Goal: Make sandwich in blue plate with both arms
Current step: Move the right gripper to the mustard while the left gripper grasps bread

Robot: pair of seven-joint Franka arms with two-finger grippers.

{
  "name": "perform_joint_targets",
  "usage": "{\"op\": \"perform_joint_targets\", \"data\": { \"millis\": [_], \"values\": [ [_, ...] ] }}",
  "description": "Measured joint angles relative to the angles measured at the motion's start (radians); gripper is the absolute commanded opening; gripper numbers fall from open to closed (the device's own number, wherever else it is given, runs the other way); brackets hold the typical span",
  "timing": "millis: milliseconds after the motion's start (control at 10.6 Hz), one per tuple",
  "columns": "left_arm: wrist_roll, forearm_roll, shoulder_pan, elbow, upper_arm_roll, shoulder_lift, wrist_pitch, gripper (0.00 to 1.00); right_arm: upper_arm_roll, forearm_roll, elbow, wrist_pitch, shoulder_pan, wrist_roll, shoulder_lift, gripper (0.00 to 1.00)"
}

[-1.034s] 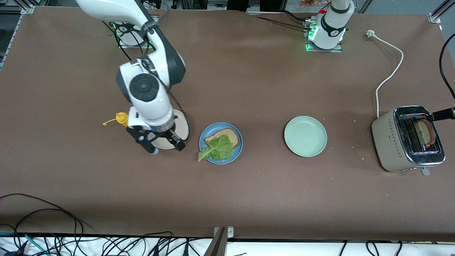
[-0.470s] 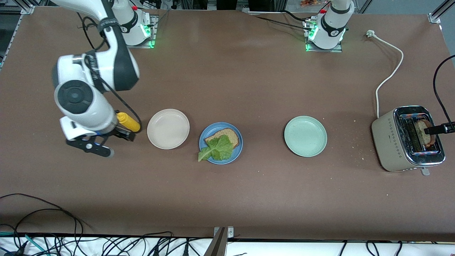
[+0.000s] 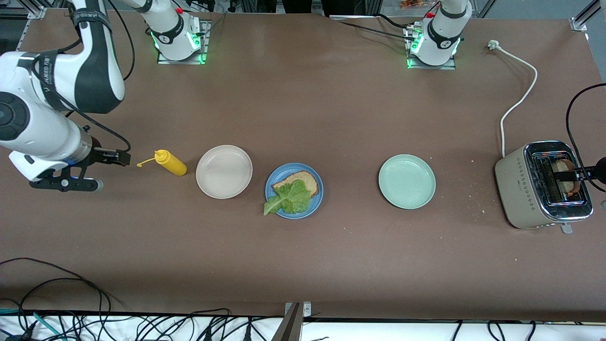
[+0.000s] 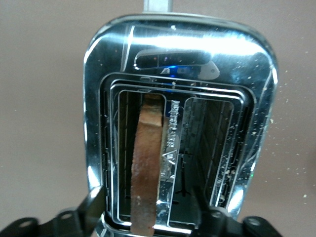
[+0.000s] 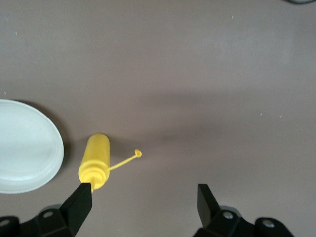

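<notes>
The blue plate (image 3: 317, 194) sits mid-table with one brown bread slice (image 3: 305, 180) and a green lettuce leaf (image 3: 289, 198) on top of it. A second slice (image 3: 565, 166) (image 4: 148, 163) stands upright in a slot of the toaster (image 3: 513, 189) (image 4: 113, 59). My left gripper (image 3: 563, 174) (image 4: 150, 217) is over that slot, open, one finger on each side of the slice with gaps showing. My right gripper (image 3: 111, 172) (image 5: 144, 202) hangs open and empty over the table by the nozzle of the yellow bottle (image 3: 170, 163) (image 5: 94, 160).
A beige plate (image 3: 224, 171) (image 5: 24, 148) lies between the bottle and the blue plate. A pale green plate (image 3: 406, 181) lies between the blue plate and the toaster. The toaster's white cord (image 3: 521, 99) runs toward the arm bases. Cables lie along the table's near edge.
My right arm swung from over the beige plate, past the bottle, toward its own end of the table. My left gripper shifted over the toaster and its fingers now straddle the slice.
</notes>
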State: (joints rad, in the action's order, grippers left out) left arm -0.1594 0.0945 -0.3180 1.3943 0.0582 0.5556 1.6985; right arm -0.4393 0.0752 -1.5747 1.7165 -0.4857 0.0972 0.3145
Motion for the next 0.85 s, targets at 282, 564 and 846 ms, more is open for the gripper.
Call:
{"op": "perform_joint_targets", "data": {
  "millis": [282,564,846],
  "values": [
    [0.000,0.032,0.000,0.000,0.000,0.001,-0.020,0.00,-0.026,-0.005,-0.128,0.084,0.000,-0.077,-0.072,1.00],
    [-0.001,0.033,0.004,0.000,-0.003,0.000,-0.033,0.00,-0.043,-0.006,-0.292,0.231,0.000,-0.131,-0.132,1.00],
    [-0.040,0.035,0.007,-0.017,-0.010,-0.014,-0.066,0.00,-0.073,-0.039,-0.379,0.309,0.000,-0.245,-0.164,1.00]
  ]
}}
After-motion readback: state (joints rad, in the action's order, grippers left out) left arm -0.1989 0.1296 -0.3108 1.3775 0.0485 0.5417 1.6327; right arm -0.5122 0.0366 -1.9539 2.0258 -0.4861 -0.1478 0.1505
